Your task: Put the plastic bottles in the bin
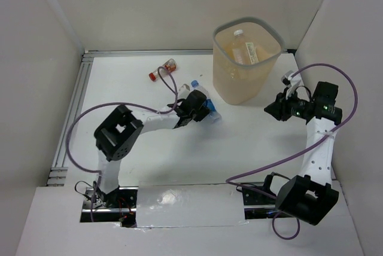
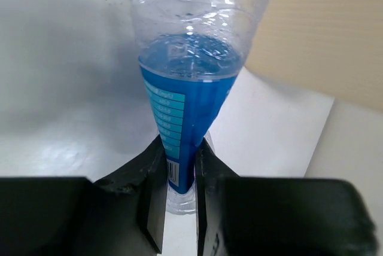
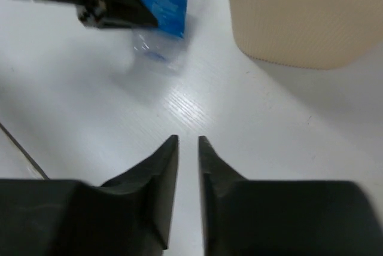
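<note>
bin [image 1: 239,84] close right of bottle [image 1: 207,110], mouth open

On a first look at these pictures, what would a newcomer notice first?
The tall translucent beige plastic bin stands at the back right, bottles lying inside it. Beside it, the left pincer clamps a clear blue-labelled plastic bottle; a small red-capped bottle lies further left.

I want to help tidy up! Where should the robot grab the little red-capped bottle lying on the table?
Grip the little red-capped bottle across the middle of its clear body, coming straight down from above. It lies flat on its side on the table, so both long sides are free for the jaws to straddle.
</note>
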